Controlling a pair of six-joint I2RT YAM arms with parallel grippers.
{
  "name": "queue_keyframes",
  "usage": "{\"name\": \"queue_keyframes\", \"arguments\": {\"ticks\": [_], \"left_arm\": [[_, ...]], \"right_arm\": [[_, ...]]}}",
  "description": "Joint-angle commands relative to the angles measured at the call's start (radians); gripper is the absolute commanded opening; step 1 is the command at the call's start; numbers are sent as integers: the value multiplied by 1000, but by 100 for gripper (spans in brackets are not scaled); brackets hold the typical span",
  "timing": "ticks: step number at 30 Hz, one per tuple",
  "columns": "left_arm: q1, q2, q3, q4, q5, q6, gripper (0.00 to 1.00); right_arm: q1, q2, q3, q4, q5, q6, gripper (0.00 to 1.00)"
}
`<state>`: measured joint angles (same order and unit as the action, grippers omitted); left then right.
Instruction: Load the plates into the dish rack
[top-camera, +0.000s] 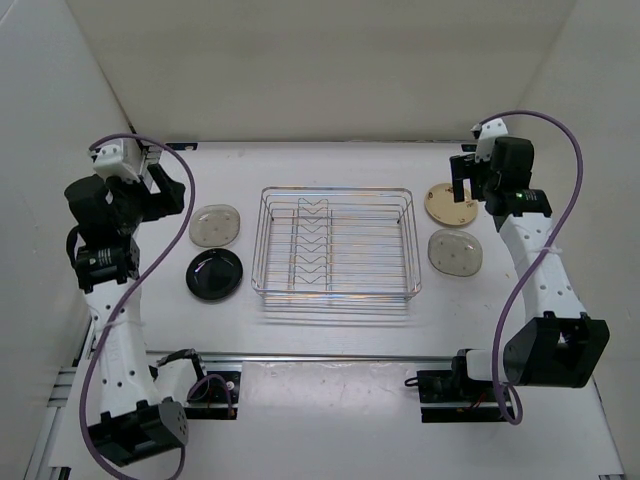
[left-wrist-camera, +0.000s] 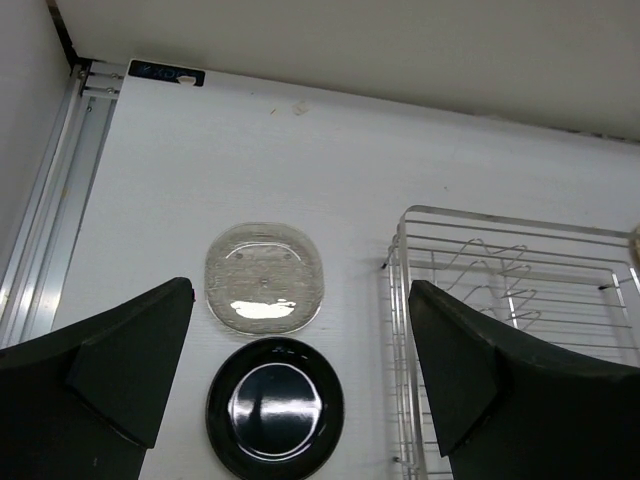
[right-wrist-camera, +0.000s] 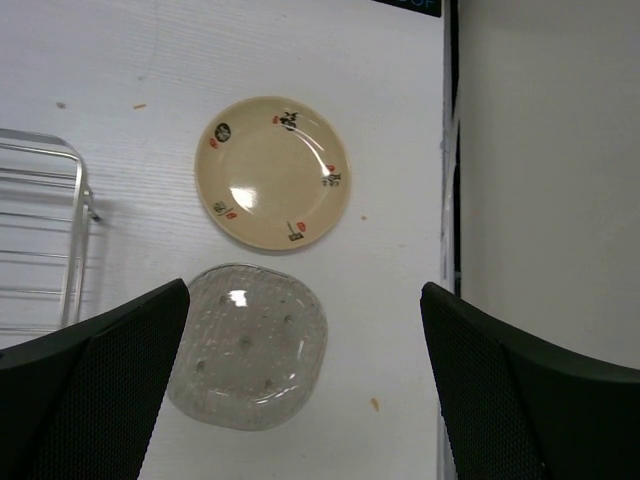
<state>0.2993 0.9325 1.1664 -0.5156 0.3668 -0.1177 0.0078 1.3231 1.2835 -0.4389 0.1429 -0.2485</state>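
The chrome wire dish rack (top-camera: 336, 189) stands empty at the table's middle, its left end also showing in the left wrist view (left-wrist-camera: 520, 222). To its left lie a smoky-grey plate (top-camera: 216, 225) (left-wrist-camera: 264, 275) and a glossy black plate (top-camera: 214, 273) (left-wrist-camera: 275, 408). To its right lie a tan plate (top-camera: 450, 204) (right-wrist-camera: 273, 172) and a second smoky-grey plate (top-camera: 455, 252) (right-wrist-camera: 247, 345). My left gripper (top-camera: 165, 188) (left-wrist-camera: 300, 290) hovers open, high above the left pair. My right gripper (top-camera: 462, 182) (right-wrist-camera: 304, 291) hovers open above the right pair. Neither holds anything.
White walls (top-camera: 320, 60) enclose the table on three sides. An aluminium rail (top-camera: 330, 357) runs along the near edge by the arm bases, and another rail (left-wrist-camera: 50, 200) lines the left side. The table's right edge (right-wrist-camera: 447, 200) lies close to the tan plate.
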Motion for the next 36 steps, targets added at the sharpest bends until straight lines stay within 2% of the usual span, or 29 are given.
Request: {"name": "queue_keyframes", "arguments": {"ticks": [1,5,9,15,20,22,23,26,30,34,36], "left_arm": [[4,55,-22,8,-16,78,99],[4,164,-33,8,-37,101,99],[4,253,-33,8,82,110,99],[-15,357,-24,-1,23,187,99],[-15,428,-50,-1,147,181,93],[-15,448,-50,-1,82,158,93],[-15,448,-41,-1,57,158,96],[-15,422,-31,-1,15,168,100],[-15,378,-31,-1,43,159,100],[-25,332,-43,-1,64,159,100],[-25,316,-71,-1,98,159,100]], "right_arm": [[-3,18,-21,64,82,-106,100],[-43,18,-41,88,60,-115,100],[-95,8,-93,78,-77,-3,100],[-124,8,-211,127,-168,17,100],[-154,47,-222,104,-258,-8,100],[-182,57,-210,104,-249,-8,100],[-198,77,-198,104,-264,-8,100],[-262,128,-179,104,-377,3,100],[-360,258,-100,114,-518,41,100],[-390,430,66,34,-607,64,100],[-390,464,131,23,-626,74,100]]}}
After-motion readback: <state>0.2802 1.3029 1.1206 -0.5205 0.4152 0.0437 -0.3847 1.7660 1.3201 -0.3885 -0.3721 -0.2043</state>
